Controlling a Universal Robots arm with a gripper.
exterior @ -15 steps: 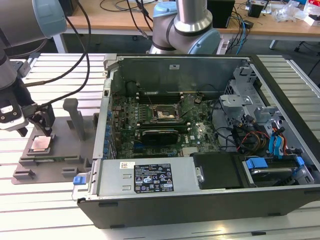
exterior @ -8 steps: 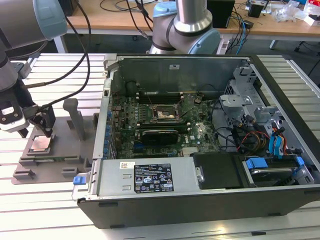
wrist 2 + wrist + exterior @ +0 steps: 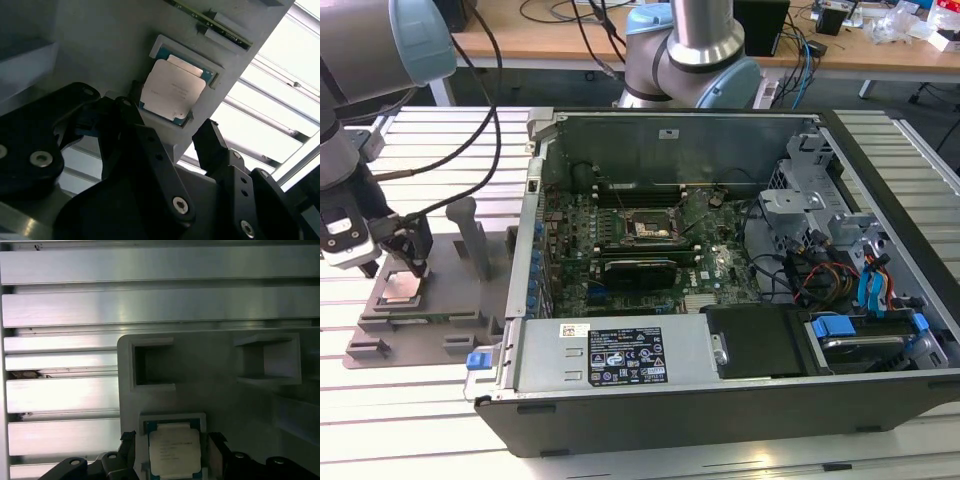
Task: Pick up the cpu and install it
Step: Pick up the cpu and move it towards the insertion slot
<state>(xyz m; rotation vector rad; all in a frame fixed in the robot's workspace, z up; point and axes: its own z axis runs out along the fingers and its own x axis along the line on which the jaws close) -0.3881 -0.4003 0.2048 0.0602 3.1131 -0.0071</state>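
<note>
We see the pincer (image 3: pixel 166 117) spread apart, straddling the cpu (image 3: pixel 172 87) seated in the grey tray (image 3: pixel 100 45), seemingly without contact.

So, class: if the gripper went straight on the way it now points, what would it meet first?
Probably the cpu, lying in its recess in the grey tray. The gripper points at it, open fingers either side; how far off is hard to judge.

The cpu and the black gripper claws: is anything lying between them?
Only the raised rim of the tray pocket holding the cpu. In the first wrist view the open gripper has a finger on either side, outside that rim.
</note>
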